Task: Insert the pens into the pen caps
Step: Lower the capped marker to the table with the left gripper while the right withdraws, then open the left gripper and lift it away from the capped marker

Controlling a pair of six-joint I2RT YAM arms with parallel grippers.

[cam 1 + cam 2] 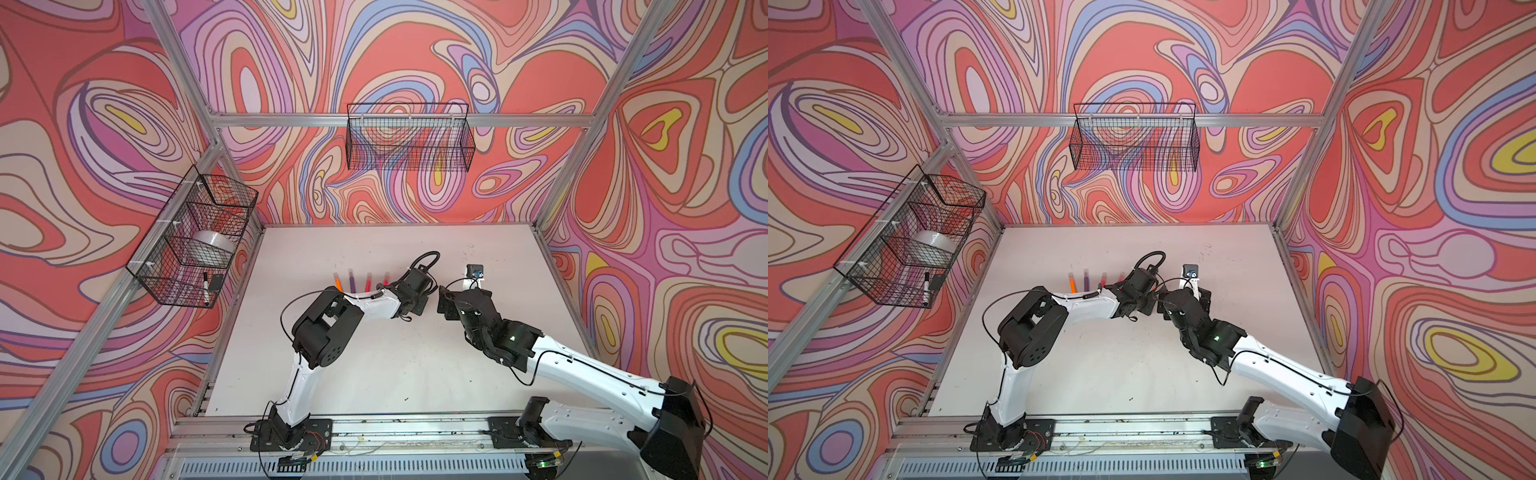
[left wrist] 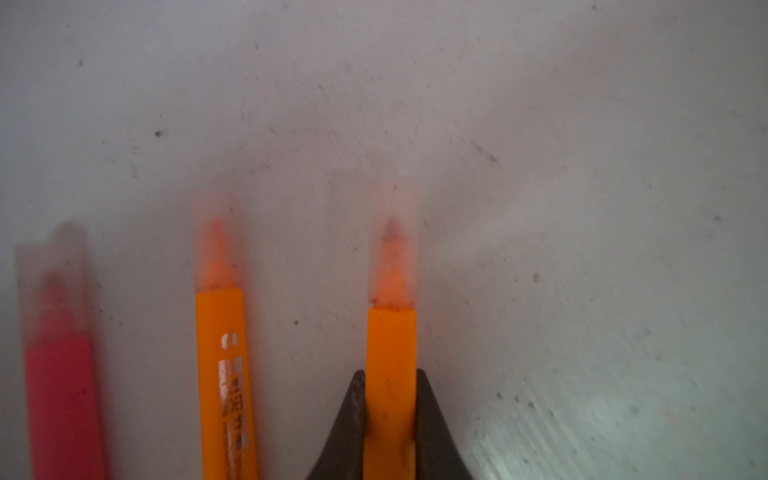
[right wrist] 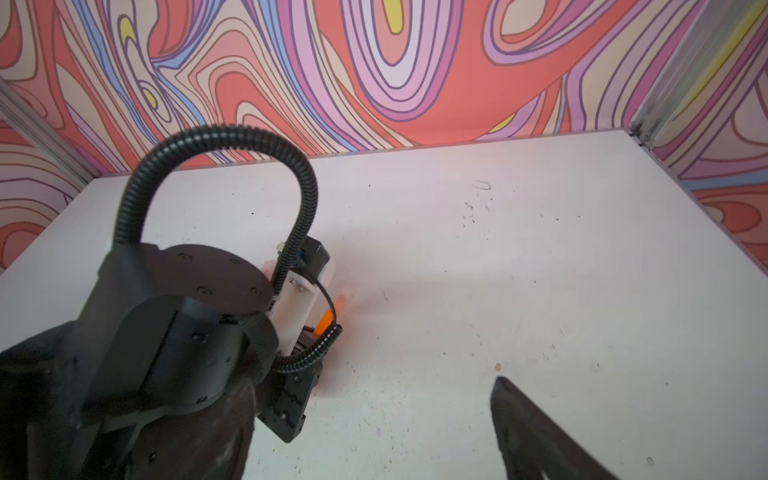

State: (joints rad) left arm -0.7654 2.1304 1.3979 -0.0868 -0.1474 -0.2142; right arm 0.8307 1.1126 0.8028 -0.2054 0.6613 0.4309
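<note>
- Left hand (image 2: 390, 376) is clamped tight on the barrel of an orange pen (image 2: 390, 340), a finger pinching it on each side.
- That pen's tip sits inside a translucent pen cap (image 2: 392, 249). It's blurry there, so I can't say how far in it is.
- Right next to it, lying parallel on the table (image 2: 582, 166), is a second orange pen (image 2: 222, 374), capped too. Past that is a pink-red pen (image 2: 62, 407), also wearing a cap.
- In both top views the left arm's wrist covers that end of the row. Farther along there's another pink-red pen (image 1: 368, 282), a purple pen (image 1: 351, 280) and a third orange pen (image 1: 337, 282) at the far end.
- Right hand (image 3: 374, 386) hangs with its fingers spread wide, only bare table between them, close by the left wrist.
- Out on the left wall, a wire basket (image 1: 166, 299) holds a black-and-white marker (image 1: 205, 286).
</note>
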